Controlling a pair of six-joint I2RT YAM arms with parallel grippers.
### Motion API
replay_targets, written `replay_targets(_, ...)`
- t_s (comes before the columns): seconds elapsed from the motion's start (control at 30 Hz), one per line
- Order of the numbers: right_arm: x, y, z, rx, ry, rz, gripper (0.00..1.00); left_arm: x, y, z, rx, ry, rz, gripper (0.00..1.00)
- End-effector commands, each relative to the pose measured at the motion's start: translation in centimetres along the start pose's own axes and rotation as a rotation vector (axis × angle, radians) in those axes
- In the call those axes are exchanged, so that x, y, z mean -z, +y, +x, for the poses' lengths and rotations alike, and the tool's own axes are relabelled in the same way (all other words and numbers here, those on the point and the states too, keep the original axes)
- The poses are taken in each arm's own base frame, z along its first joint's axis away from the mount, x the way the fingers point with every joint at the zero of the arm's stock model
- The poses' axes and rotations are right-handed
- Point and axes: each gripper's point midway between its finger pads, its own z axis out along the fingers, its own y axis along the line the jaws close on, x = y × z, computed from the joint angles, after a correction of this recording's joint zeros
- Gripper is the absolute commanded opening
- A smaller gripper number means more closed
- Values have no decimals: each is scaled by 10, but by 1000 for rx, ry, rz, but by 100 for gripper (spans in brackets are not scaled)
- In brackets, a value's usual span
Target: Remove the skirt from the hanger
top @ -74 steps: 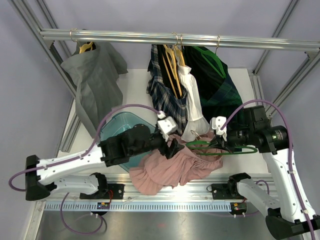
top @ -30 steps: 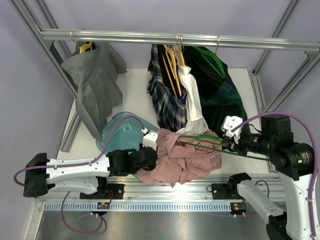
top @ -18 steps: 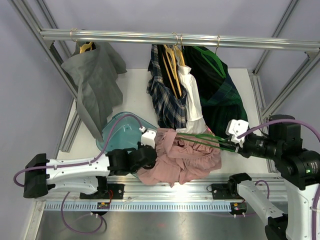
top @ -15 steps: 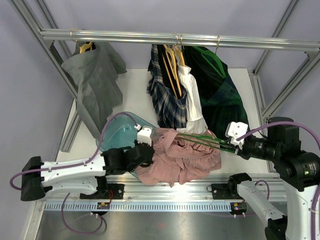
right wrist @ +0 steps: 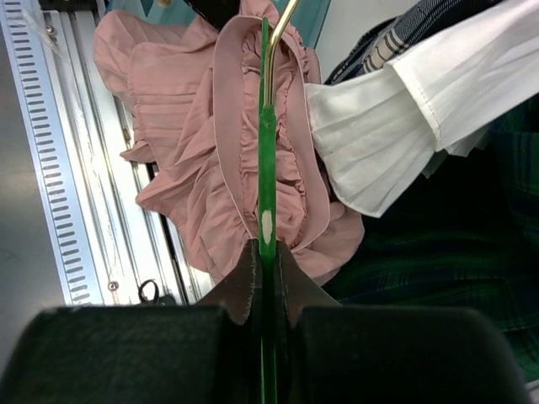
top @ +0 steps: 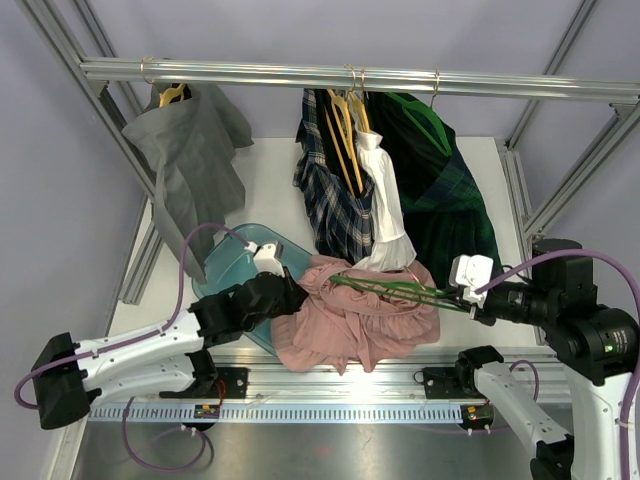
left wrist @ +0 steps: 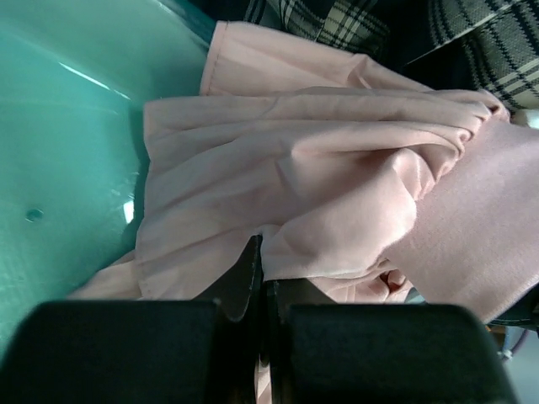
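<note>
Two grippers are working the pink pleated skirt [top: 350,325] right now, and it is lying bunched at the near edge of the white table [top: 270,180], about midway along, its left side spilling over the rim of the translucent teal plastic tub [top: 228,268]. The left gripper [left wrist: 262,252] is pinching a fold of the pink cloth, jaws pressed together on it. The right gripper [right wrist: 265,252] is clamping the slim green plastic hanger [right wrist: 266,168] by its bar, and the skirt's elastic waistband is lying free beneath that bar, the gold metal hook [right wrist: 282,34] sticking out beyond. Toward the far edge, a navy plaid garment [top: 335,200], a white shirt [top: 385,210] and a dark green tartan garment [top: 445,190] are hanging from the silver metal rail [top: 300,72], with a grey garment [top: 190,160] hanging at the far left corner.
</note>
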Motion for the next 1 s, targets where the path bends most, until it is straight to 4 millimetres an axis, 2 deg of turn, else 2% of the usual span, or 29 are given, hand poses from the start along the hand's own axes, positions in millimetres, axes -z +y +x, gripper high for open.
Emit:
replay_targets(0.0,12,56,10,-130,26,-179,0,-5,-19,-5,84,-10,74,0)
replay_targets(0.1,16,58,4,-117,6,-168,0,-5,-23,-7,73,-11,90,0)
replay_targets(0.23,23,55,-13,-95,-35,-151,0,2,-32,-13,15,-21,143,1)
replay_targets(0.37,27,49,-27,-75,-65,-150,0,14,-49,-17,-81,-37,262,8)
replay_targets(0.47,23,42,-26,-82,-48,-149,0,32,-69,-23,-161,-57,398,25)
replay_targets(0.5,21,40,-23,-87,-38,-147,0,36,-73,-25,-179,-63,422,38)
replay_targets(0.53,17,34,-19,-91,-24,-137,0,46,-80,-29,-197,-74,470,44)
replay_targets(0.57,15,31,-17,-96,-15,-132,0,51,-81,-29,-245,-80,492,51)
replay_targets(0.63,10,25,-12,-100,2,-123,0,64,-86,-28,-303,-72,548,76)
replay_targets(0.73,6,21,-10,-103,12,-132,0,88,-86,-28,-421,-86,613,92)
replay_targets(0.77,4,19,-9,-102,13,-139,0,101,-86,-34,-465,-122,640,97)
replay_targets(0.8,3,19,-10,-99,10,-143,0,105,-81,-31,-499,-110,640,99)
replay_targets(0.97,-5,26,-15,-99,-33,-246,0,141,-76,-54,-657,-232,665,99)
